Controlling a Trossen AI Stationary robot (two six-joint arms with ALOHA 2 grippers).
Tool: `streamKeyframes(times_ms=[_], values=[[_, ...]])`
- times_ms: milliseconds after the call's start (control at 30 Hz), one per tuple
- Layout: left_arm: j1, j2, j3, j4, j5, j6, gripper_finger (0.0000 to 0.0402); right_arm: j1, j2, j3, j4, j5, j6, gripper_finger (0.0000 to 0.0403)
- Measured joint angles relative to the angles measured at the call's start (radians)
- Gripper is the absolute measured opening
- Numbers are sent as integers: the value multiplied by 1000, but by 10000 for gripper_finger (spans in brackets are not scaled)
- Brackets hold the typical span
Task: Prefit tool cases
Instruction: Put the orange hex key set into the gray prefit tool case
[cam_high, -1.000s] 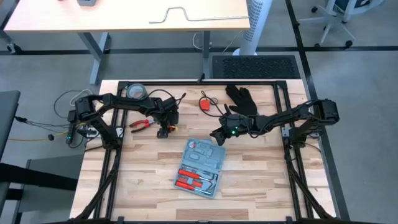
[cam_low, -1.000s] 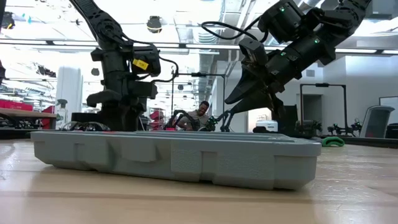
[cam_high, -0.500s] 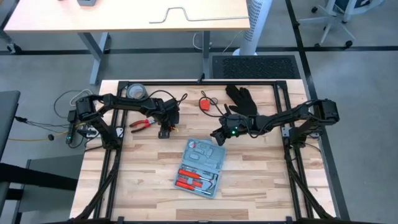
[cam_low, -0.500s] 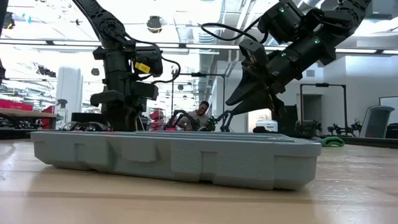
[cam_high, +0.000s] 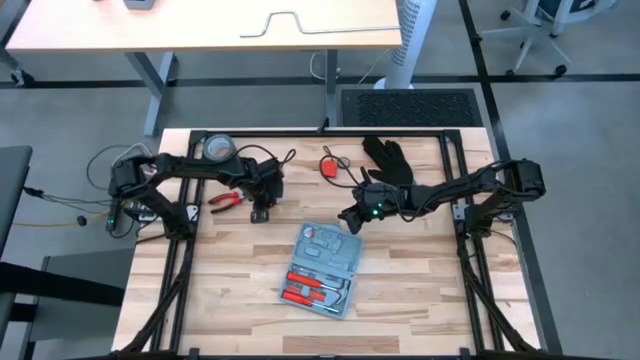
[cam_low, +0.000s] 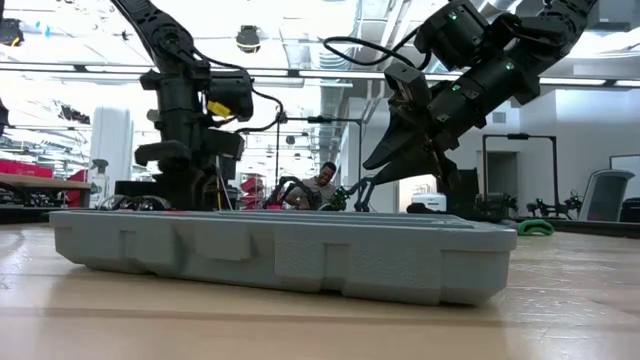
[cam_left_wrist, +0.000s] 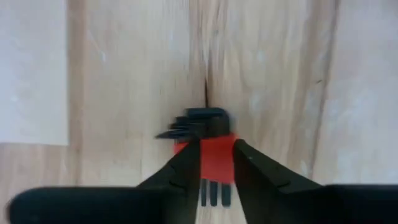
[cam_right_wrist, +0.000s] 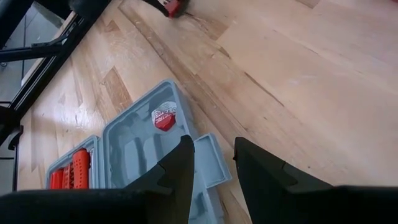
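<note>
The blue-grey tool case (cam_high: 320, 268) lies open and flat on the wooden table, with red-handled tools (cam_high: 305, 285) in its near half and a small handle tab (cam_right_wrist: 208, 158) on its far edge. My right gripper (cam_high: 347, 222) hovers open just beyond that far edge, nothing between its fingers (cam_right_wrist: 180, 168). My left gripper (cam_high: 259, 212) is to the case's far left, pointing down, shut on a red holder of black hex keys (cam_left_wrist: 208, 134). In the low view the case (cam_low: 280, 250) hides the left fingertips. My left gripper pinches the red holder (cam_left_wrist: 217, 158) of the hex key set between its two fingers, coming from above and pointing down. The black key ends (cam_left_wrist: 196, 121) stick out beyond the fingertips. Whether the set rests on the table or is lifted, I cannot tell.
Red-handled pliers (cam_high: 228, 199) lie left of the left gripper. A dark tape roll (cam_high: 218, 148) sits at the far left, a small red item (cam_high: 330, 166) at the far middle, and a black glove (cam_high: 390, 158) at the far right. A black frame (cam_high: 320, 132) borders the table.
My left gripper has shifted a little toward the table's left edge, still shut on the hex key holder.
</note>
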Motion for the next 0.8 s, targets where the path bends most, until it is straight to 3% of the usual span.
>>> streamKeyframes(times_ms=[300,567,800], values=[[0,-35,3,2,67,-28,4,-18,-2,0,2,-19,-1,127],[0,-64,5,-10,64,-86,1,-28,1,49,28,-29,-24,127],[0,-225,2,-30,52,-200,0,-73,157,274,-24,-89,-147,127]])
